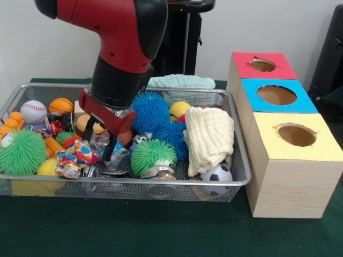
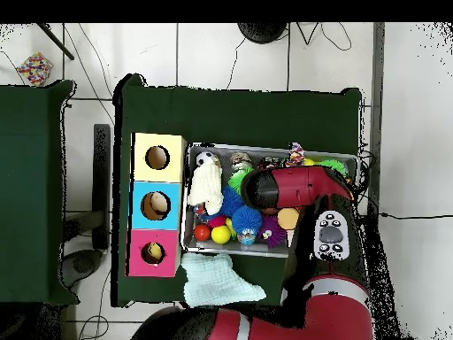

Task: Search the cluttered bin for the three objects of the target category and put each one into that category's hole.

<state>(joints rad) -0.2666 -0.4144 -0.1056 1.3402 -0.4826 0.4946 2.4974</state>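
Writing: no readable brand, label or lettering shows on any item.
Bin (image 1: 238, 179): silver wire mesh with a rounded metal rim, rectangular, on the dark green tabletop (image 1: 161, 230); it is crowded with toys.
Boxes: three pale wooden blocks in a row just right of the bin, each with a round hole in a coloured top: yellow box (image 1: 300, 142) nearest, blue box (image 1: 276, 96) in the middle, red box (image 1: 262, 65) farthest.
Spiky balls: soft rubbery tendrils; one green spiky ball (image 1: 21, 152) at the left end, a second green spiky ball (image 1: 153, 154) near the front rim, a blue spiky ball (image 1: 151, 111) in the middle.
Hard balls: a white stitched baseball (image 1: 33, 112) and an orange basketball (image 1: 60, 105) at the far left, a black-and-white soccer ball (image 1: 217, 174) at the near right corner.
Cloths: a cream waffle-textured cloth (image 1: 209, 138) folded inside the bin at the right; a mint cloth (image 1: 181, 81) lying on the tabletop behind the bin.
Fabric toy: crinkled patterned fabric toy near the front left.
Gripper (image 1: 107, 143): black, under the red and black arm (image 1: 118, 48), down among the clutter left of centre; it is open, but I cannot tell whether it is gripping anything.
Target objects: which category is wanted cannot be told; the toys lie in the bin.
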